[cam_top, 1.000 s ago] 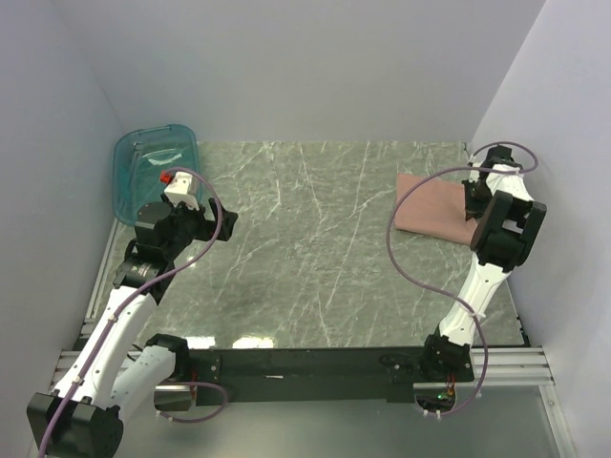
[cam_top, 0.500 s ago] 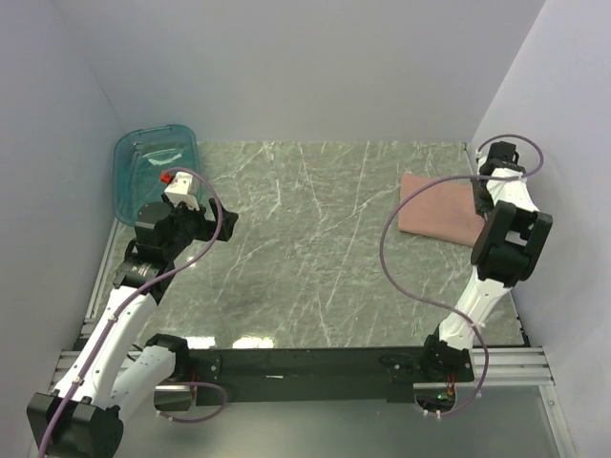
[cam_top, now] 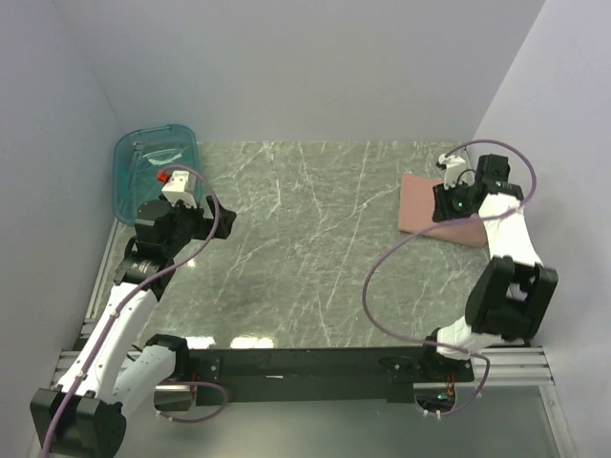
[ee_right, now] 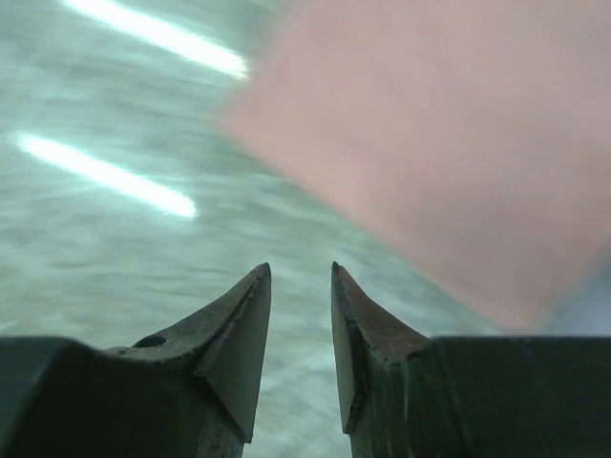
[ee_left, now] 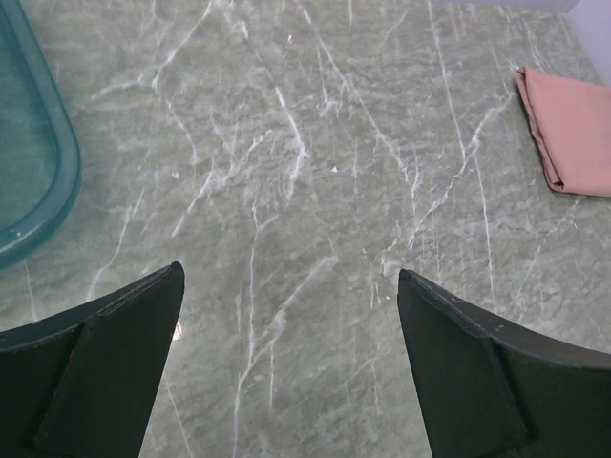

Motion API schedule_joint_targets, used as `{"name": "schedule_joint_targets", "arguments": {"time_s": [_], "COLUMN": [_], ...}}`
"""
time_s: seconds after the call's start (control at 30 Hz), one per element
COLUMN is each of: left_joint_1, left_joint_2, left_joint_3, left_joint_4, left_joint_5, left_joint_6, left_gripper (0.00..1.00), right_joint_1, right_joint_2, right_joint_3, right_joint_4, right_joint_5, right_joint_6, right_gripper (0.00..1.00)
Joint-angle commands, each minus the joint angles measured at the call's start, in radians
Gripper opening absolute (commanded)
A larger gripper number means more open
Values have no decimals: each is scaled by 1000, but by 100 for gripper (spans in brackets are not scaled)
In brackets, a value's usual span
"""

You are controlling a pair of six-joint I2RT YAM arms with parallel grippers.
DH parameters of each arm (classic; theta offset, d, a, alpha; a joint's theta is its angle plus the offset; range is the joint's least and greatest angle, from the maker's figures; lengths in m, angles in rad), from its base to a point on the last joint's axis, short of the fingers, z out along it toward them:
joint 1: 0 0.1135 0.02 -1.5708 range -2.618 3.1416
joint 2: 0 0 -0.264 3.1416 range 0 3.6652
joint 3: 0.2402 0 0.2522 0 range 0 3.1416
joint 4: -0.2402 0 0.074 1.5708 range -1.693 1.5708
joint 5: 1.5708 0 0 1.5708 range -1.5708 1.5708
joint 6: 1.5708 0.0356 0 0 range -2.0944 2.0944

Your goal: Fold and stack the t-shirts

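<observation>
T-shirt: one dusty-pink t-shirt (cam_top: 420,212) lies as a flat folded rectangle at about 2 o'clock on the tabletop (cam_top: 305,258), close to the right wall. No chest print shows on the upper face.
Fold quality: in the left wrist view the t-shirt (ee_left: 573,134) shows stacked layers with a straight near edge, which looks tidy. The right wrist view is too blurred to check it.
Right gripper: the right gripper (cam_top: 441,202) hovers over the right part of the t-shirt. Its fingers stand a narrow gap apart with nothing between them, and only tabletop shows through the gap (ee_right: 301,286).
Left gripper: the left gripper (ee_left: 288,272) is spread wide and empty, at about 9 o'clock over bare tabletop and well apart from the t-shirt.
Bin: a translucent teal bin (cam_top: 143,157) sits at about 10 o'clock, with no garment visible in it.
Done: folding looks finished for this t-shirt, and it seems released rather than pinched.
Left: no second t-shirt is in view, so I cannot see anything to stack on it. Probably only a retreat of the right arm remains, or a small tidy-up of the edges.
</observation>
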Motion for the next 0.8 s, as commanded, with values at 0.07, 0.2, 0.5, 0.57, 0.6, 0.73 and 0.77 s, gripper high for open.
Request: {"name": "schedule_joint_targets", "arguments": {"time_s": [0.07,0.2,0.5,0.57,0.6,0.73,0.77], "left_joint_1": [120,191,157,154,153,143,142], "left_joint_2": [81,98,-32,-32,-31,-46,-51], "left_joint_3": [35,39,17,19,19,19,16], "left_joint_4": [9,-18,-112,-110,-110,-104,-100], "left_joint_5": [117,67,-177,-177,-177,-177,-177], "left_joint_6": [-94,-108,-21,-19,-22,-33,-31], "left_gripper": [99,99,99,99,99,99,99], "right_joint_1": [3,-1,-48,-48,-48,-48,-48], "right_joint_2": [-238,-401,-565,-632,-654,-708,-705], "right_joint_3": [-144,-275,-362,-408,-427,-457,-453], "right_joint_4": [128,324,499,592,618,616,602], "right_joint_5": [-406,-328,-89,-8,88,224,239], "right_joint_6": [66,175,405,501,532,664,678], "right_gripper": [43,55,71,84,88,98,98]}}
